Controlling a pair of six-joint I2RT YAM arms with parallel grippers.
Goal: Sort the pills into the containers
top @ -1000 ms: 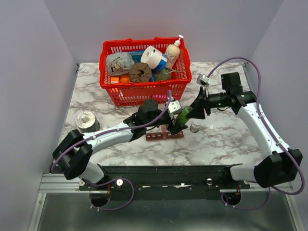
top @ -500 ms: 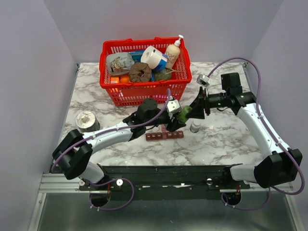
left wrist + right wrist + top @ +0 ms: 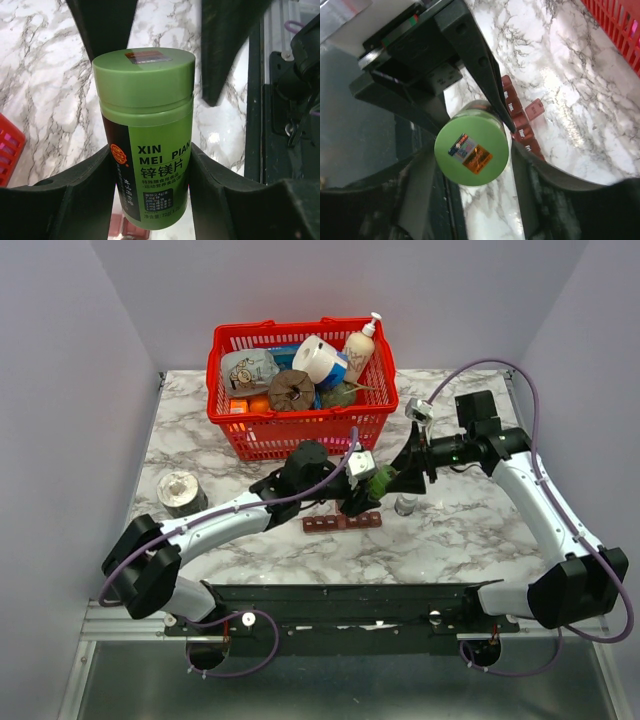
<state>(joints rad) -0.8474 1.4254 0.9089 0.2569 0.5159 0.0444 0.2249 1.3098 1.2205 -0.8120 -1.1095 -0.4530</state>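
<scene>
Nearest the arm bases, the containers (image 3: 342, 523) lie flat on the marble desk (image 3: 460, 540), a dark red-brown strip just below the left pincer (image 3: 150, 165) on its near side. From the right wrist, one small lid seems to stand flipped out beside the row. We cannot tell how the others sit.

Above the strip, the left pincer is clenched on the green bottle (image 3: 145, 100), its two dark fingers pressing the labelled body from either side and the capped end pointing away from it. This is the fresh change. A second ago these fingers stood wider, and now they are clamped on the bottle in mid-air.

Facing it, the right pincer (image 3: 472, 150) flanks the bottle's cap. Its fingers have just let the cap go. A thin gap seems to show on one side.

We judge that the bottle is now braced by its body so that the cap can be worked off. The cap is still on, no pills are in sight, and the sorting proper has not begun.

A small clear bottle (image 3: 405, 505) stands on the desk just beneath the right pincer. Well beyond both pincers sits the packed red basket (image 3: 300, 435).
</scene>
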